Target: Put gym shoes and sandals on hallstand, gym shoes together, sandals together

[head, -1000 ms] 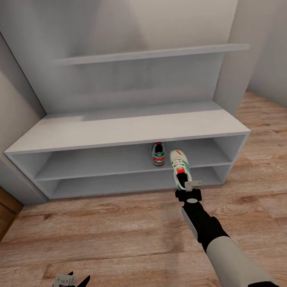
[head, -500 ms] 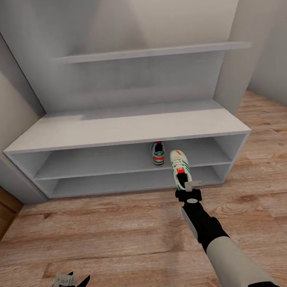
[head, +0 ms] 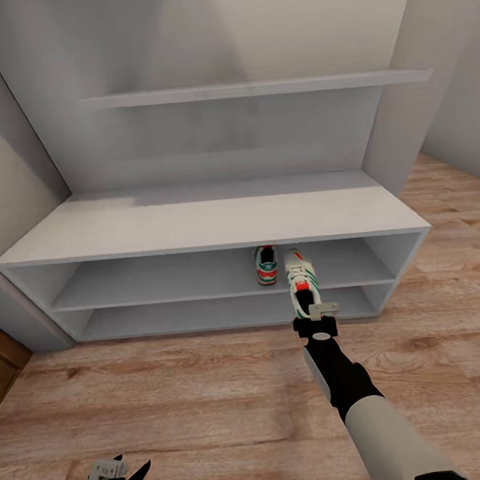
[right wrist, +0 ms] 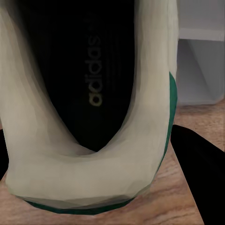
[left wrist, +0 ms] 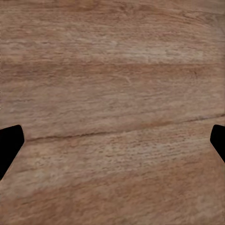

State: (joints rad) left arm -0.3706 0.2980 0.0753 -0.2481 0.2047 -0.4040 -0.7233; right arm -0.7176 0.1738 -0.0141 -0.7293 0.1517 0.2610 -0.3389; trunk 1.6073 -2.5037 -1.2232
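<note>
Closest to me in the head view, my left gripper (head: 115, 475) hangs low at the near left over the corridor floor (head: 173, 391). From its own wrist camera I see the two dark fingertips (left wrist: 9, 145) standing wide apart at the picture's edges, with bare wood planks (left wrist: 112, 108) between them and nothing held.

Further out, my right arm (head: 356, 397) reaches straight forward. Its gripper (head: 314, 319) is clamped on the heel of one gym shoe (head: 300, 282), which I carry toe-forward, pointing into the hallstand (head: 210, 228). In the right wrist view that held gym shoe (right wrist: 89, 108) is right up against the lens: I look down into its dark inside with the printed insole, the cream heel collar wrapping round it and a green edge along the sole, with a dark finger (right wrist: 197, 164) pressed at its side. The white rack shelves (right wrist: 199, 61) show just beyond it.

The toe of the held shoe sits at the front edge of the rack's upper open shelf level, right of the middle; I cannot tell whether the sole touches the shelf board. Just beside it to the left, deeper in on that same shelf, stands the second gym shoe (head: 265, 265), heel toward me, its red-orange heel mark and green stripes showing.

Above the bench top, a floating white shelf (head: 256, 89) runs along the wall
</note>
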